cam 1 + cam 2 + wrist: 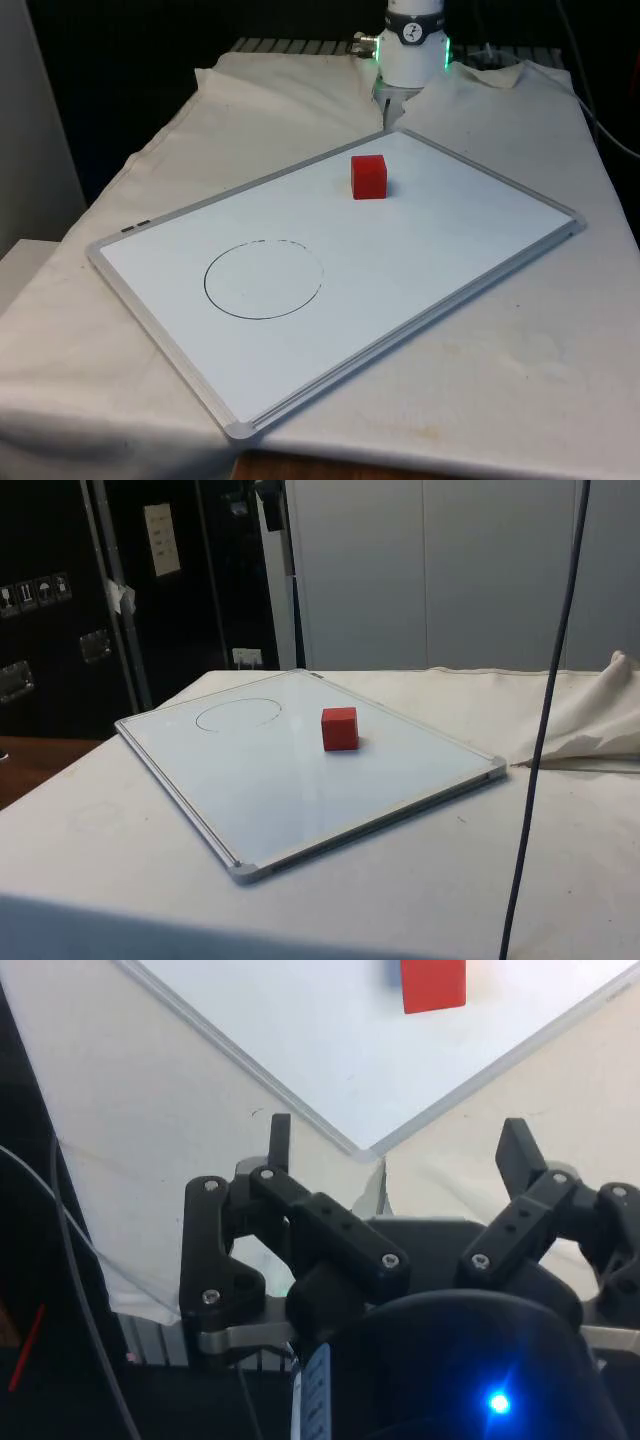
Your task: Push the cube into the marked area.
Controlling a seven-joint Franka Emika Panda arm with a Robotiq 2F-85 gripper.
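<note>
A red cube (369, 177) stands on a white whiteboard (450, 230), near the board's far corner, close to the robot's base. A black circle (263, 279) is drawn on the board nearer the front view's left, well apart from the cube. In the side view the cube (339, 728) sits mid-board and the circle (238, 714) lies beyond it. In the wrist view my gripper (398, 1140) hangs open above the cloth, just off the board's corner (360, 1150). The cube (433, 985) lies further in on the board. Nothing is between the fingers (280, 1138).
The robot's base (413, 45) stands at the far end of the table. The white cloth (520, 370) is bunched in folds there (600, 720). A black cable (545, 730) hangs down across the side view. The board's grey frame (240, 868) is slightly raised.
</note>
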